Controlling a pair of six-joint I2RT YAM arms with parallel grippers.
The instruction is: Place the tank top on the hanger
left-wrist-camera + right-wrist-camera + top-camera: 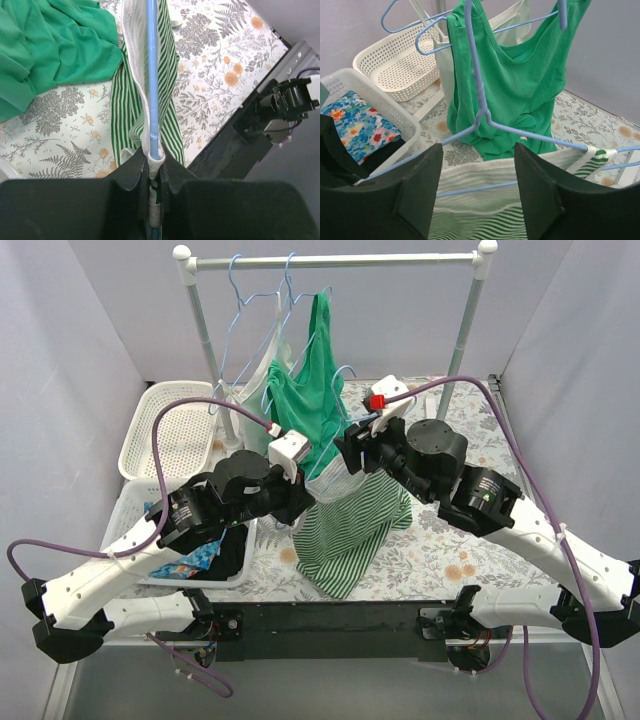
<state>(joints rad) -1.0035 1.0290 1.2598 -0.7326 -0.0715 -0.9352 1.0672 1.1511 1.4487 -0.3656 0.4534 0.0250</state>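
Left end effector (153, 167): I see it clenched on the light-blue wire of the hanger (152, 75), with the white trim of the tank top (350, 530) caught in the same grip. Right end effector (477, 150): released, fingers spread wide, with striped cloth and hanger wire showing between them. The tank top hangs between my two end effectors over the floral bench (460, 540), just in front of a solid green garment (520, 85) hung from the rail (340, 259).
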